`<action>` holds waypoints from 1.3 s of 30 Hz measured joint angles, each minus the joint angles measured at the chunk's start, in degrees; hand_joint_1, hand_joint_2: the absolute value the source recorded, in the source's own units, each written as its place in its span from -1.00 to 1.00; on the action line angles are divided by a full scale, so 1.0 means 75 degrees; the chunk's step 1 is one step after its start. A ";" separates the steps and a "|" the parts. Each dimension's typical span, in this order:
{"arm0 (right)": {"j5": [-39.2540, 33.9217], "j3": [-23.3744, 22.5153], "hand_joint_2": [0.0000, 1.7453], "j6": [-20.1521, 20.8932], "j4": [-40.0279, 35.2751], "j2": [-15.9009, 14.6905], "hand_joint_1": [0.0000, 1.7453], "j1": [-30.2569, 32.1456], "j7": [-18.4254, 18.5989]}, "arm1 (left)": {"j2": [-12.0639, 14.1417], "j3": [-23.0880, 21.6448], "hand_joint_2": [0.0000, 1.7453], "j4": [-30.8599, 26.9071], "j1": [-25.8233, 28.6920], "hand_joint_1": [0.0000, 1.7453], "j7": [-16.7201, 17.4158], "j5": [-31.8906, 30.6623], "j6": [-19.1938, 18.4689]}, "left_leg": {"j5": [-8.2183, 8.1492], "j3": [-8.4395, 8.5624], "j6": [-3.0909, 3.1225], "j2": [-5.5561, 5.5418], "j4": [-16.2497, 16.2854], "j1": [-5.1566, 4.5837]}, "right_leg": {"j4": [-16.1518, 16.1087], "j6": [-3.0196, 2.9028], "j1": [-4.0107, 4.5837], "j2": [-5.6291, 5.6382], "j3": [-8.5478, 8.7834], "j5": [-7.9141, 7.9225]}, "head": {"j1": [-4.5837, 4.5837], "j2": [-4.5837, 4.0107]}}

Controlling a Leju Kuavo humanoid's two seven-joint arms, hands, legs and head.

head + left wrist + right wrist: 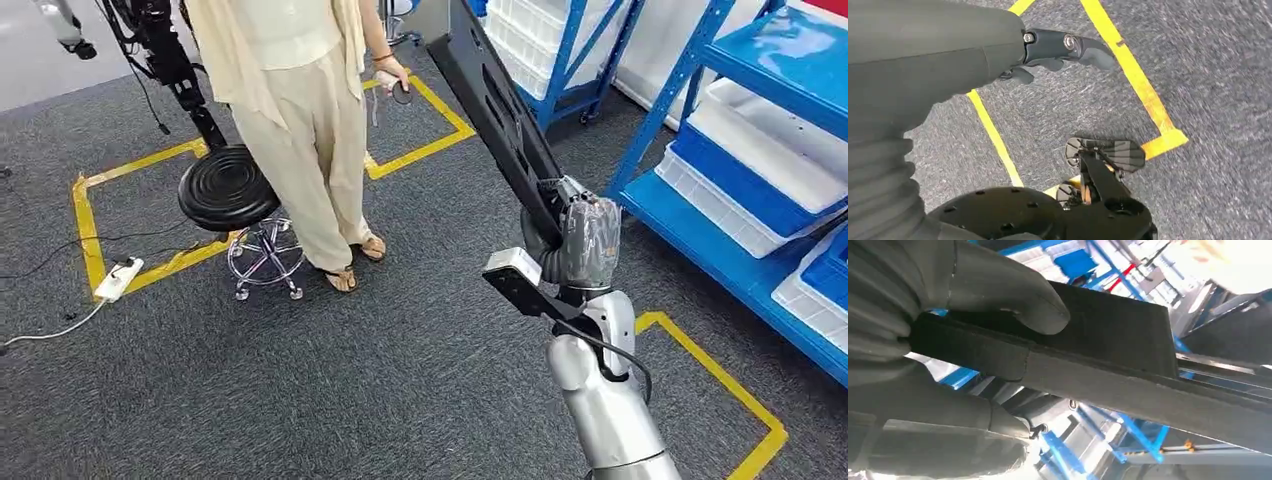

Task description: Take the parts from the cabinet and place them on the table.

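My right hand grips one end of a long flat black part that slants up and away toward the top of the head view. Close up in the right wrist view, the thumb presses on the black part and the other fingers wrap under it. My left hand hangs over grey carpet with its fingers apart and nothing in it.
A person stands ahead on the carpet beside a black round stool. Blue shelving with white and blue bins runs along the right. Yellow tape lines mark the floor. A power strip lies at the left.
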 joint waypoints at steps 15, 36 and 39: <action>0.0096 0.0067 1.00 -0.0017 0.0166 -0.0009 1.00 0.0018 0.0041 | -0.0017 0.0061 1.00 0.0000 0.0061 -1.00 0.0038 0.0085 0.0058 | 0.0047 -0.0169 -0.0175 -0.0803 0.0123 0.0016 | -0.0146 -0.0132 -0.0197 0.0671 0.0059 0.0186 | 0.0049 0.0000; -0.0038 0.0452 1.00 -0.0020 0.0609 0.0117 1.00 -0.0487 -0.0111 | -0.0026 0.0332 1.00 -0.0003 0.0006 -1.00 0.0035 0.0242 0.0201 | 0.0073 -0.0106 0.0012 -0.0390 0.0040 0.0011 | 0.2291 -0.0030 -0.0050 0.0487 -0.1090 -0.0915 | 0.0064 0.0000; 0.0012 0.0455 1.00 -0.0023 0.0609 0.0102 1.00 -0.0503 -0.0035 | -0.0044 0.0335 1.00 -0.0003 0.0015 -1.00 0.0035 0.0242 0.0198 | 0.0075 -0.0076 0.0001 -0.0671 0.0050 0.0012 | 0.0636 0.0186 -0.0082 0.0600 -0.0399 -0.0077 | 0.0082 0.0000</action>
